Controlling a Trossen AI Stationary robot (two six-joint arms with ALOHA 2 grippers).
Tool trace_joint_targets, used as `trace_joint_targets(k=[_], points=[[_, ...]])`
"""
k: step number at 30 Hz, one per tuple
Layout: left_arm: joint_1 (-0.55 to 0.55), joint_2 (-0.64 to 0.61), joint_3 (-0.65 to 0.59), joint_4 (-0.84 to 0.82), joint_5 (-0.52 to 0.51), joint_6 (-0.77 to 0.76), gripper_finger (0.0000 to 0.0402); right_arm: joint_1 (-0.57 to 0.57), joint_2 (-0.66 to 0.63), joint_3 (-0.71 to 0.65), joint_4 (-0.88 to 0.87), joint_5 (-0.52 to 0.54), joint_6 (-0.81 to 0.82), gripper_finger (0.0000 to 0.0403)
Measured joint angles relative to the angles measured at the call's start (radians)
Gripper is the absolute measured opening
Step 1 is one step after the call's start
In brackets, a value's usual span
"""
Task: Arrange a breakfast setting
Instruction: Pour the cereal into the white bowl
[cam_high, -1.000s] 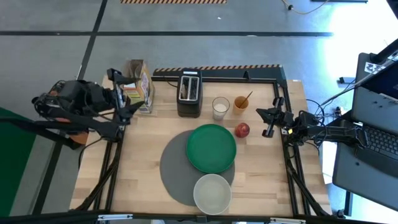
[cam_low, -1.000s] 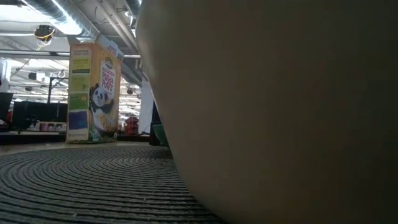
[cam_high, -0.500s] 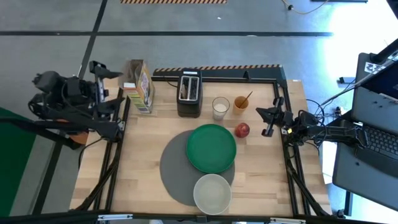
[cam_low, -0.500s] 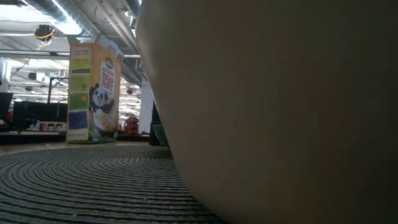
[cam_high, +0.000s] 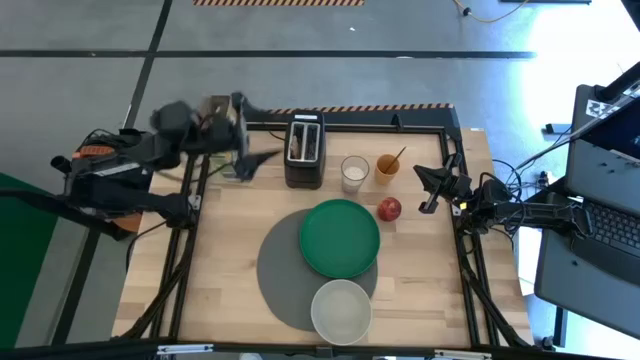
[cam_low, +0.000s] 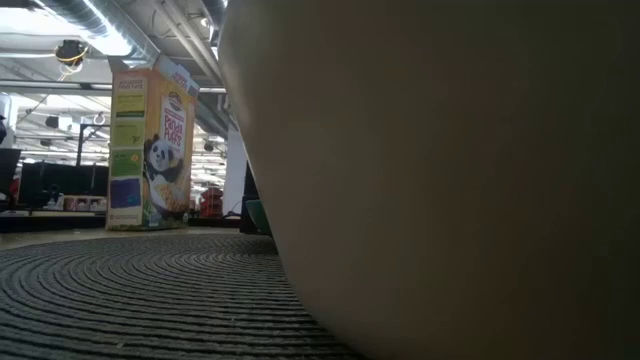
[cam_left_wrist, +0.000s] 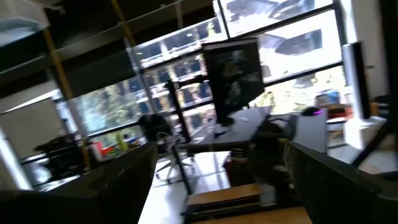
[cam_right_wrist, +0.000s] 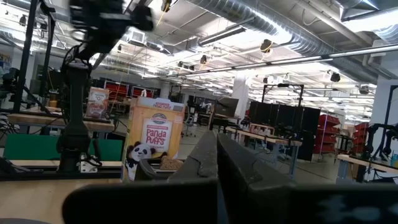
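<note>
A round grey mat (cam_high: 285, 270) lies on the table's near middle. A green plate (cam_high: 340, 238) and a smaller pale bowl (cam_high: 342, 310) rest on it. A red apple (cam_high: 389, 208) sits on the table right of the plate. A brown toast slice (cam_high: 298, 145) stands in the black toaster (cam_high: 306, 152). A thin spoon (cam_high: 398, 156) sticks out of the orange cup (cam_high: 386, 168). My left gripper (cam_high: 252, 132), blurred, is open between the cereal box (cam_high: 222, 128) and the toaster. My right gripper (cam_high: 430, 190) is shut and empty right of the apple. No loose cereal shows.
A glass of milk (cam_high: 354, 173) stands between the toaster and the orange cup. In the low view the bowl (cam_low: 450, 180) fills most of the picture, with the mat (cam_low: 120, 300) and the cereal box (cam_low: 150, 150) behind. A black frame rail (cam_high: 350, 125) runs along the far edge.
My left arm has swung quickly from beyond the table's left edge toward the right, past the cereal box toward the toaster, turning as it went. Its fingers stay wide apart. The box and the other things have stayed where they were.
</note>
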Motion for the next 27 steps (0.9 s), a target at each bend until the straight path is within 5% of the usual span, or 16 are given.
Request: trace_joint_targets(k=[5, 11, 13, 20, 27], points=[[0.220, -0.032, 0.034, 0.003, -0.091, -0.028, 0.0346, 0.000, 0.000, 0.000, -0.008, 0.000, 0.000, 0.0000], [0.290, -0.216, 0.038, -0.176, -0.568, -0.016, 0.0332, 0.000, 0.000, 0.000, -0.018, -0.009, 0.000, 0.0000], [0.278, -0.284, 0.037, -0.274, -0.644, -0.010, 0.0326, 0.000, 0.000, 0.000, -0.026, -0.009, 0.000, 0.0000], [0.253, -0.419, -0.033, -0.569, -0.677, -0.172, 0.0318, 0.000, 0.000, 0.000, -0.039, -0.009, 0.000, 0.0000], [0.253, -0.599, -0.271, -0.601, -0.631, -0.313, 0.0318, 0.000, 0.000, 0.000, -0.029, -0.009, 0.002, 0.0000]])
